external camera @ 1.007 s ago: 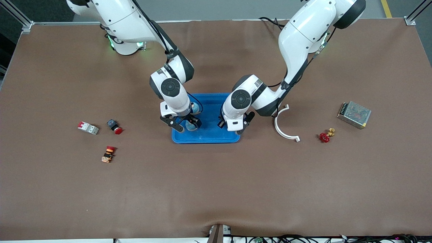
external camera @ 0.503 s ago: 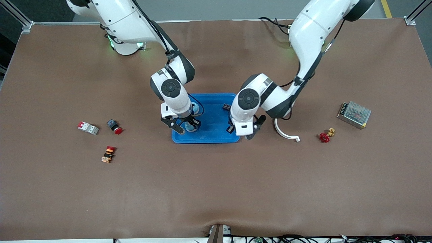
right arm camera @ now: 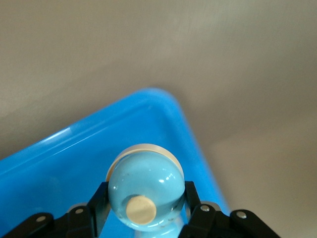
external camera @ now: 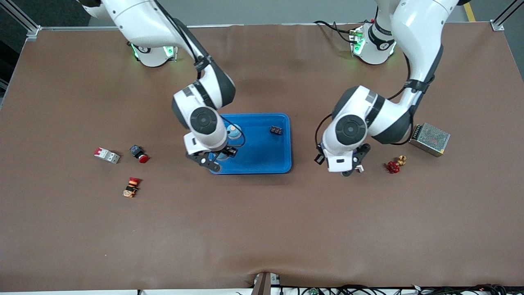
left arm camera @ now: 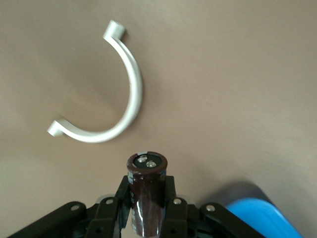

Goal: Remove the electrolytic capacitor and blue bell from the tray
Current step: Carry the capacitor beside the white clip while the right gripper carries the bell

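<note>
**Inspector:** Front view first. Where do the parts stand?

**Assistant:** The tray lies mid-tabletop. The right claw is over the tray's corner toward the right arm's end, clamped on the blue bell. The left claw is over bare tabletop beside the tray, toward the left arm's end; its load is hidden from here. A small black block rests in the tray.

**Inspector:** Left wrist view?

**Assistant:** The left claw is clamped on the electrolytic capacitor, brown sleeve upright, terminals on top, clear of the tray and over the tabletop near a white curved bracket. I judge it light, rigid, with a slick sleeve; gripping the body midway suits it, away from the terminals.

**Inspector:** Right wrist view?

**Assistant:** The right claw holds the bell's glossy dome across its width, above the tray corner. Likely light, hard and slippery; the rounded sides could squirt out, so the widest girth is the place.
</note>
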Tool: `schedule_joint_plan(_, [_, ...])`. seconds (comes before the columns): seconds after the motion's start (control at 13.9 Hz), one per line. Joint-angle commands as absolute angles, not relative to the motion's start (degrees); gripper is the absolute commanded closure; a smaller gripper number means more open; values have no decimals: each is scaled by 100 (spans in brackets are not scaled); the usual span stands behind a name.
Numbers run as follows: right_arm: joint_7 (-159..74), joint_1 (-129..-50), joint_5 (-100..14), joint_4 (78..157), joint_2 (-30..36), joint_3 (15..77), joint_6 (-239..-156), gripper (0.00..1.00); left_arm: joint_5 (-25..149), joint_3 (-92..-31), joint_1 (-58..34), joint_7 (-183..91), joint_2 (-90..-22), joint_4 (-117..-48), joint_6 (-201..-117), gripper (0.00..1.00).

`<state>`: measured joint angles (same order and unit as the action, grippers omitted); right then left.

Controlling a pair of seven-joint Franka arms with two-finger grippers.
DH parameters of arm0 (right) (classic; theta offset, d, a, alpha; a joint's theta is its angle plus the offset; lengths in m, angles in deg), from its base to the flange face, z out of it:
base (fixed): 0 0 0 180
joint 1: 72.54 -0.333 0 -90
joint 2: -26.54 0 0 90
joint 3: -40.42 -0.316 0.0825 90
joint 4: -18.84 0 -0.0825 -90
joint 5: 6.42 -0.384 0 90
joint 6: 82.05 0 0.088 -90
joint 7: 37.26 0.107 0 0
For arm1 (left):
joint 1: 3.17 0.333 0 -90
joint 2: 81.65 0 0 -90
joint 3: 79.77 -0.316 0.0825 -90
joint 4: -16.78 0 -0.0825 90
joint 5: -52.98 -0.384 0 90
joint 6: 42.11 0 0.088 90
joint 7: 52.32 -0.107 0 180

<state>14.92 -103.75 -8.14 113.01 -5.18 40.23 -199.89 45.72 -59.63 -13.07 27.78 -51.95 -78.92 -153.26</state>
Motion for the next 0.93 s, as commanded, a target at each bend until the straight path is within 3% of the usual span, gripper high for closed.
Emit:
schedule_joint_plan(0.0, [-291, -9525, -783, 11341, -308, 3946, -19659, 100, 4577, -5877, -776, 2021, -5633, -8655, -15321, 100])
schedule_joint_plan(0.29, [-2736, -8224, -774, 11341, -255, 3946, -19657, 100, 4455, -5877, -160, 1299, -5678, -9175, -15452, 100])
schedule_joint_plan(0.58, [-4513, -7221, -739, 11411, -308, 3946, -19797, 100, 3937, -5885, 131, 1149, -5686, -10000, -16329, 100])
schedule_joint_plan(0.86, [-5877, -6491, -678, 11578, -395, 3946, -20289, 100, 3769, -5877, 438, 1157, -5634, -10344, -16918, 100])
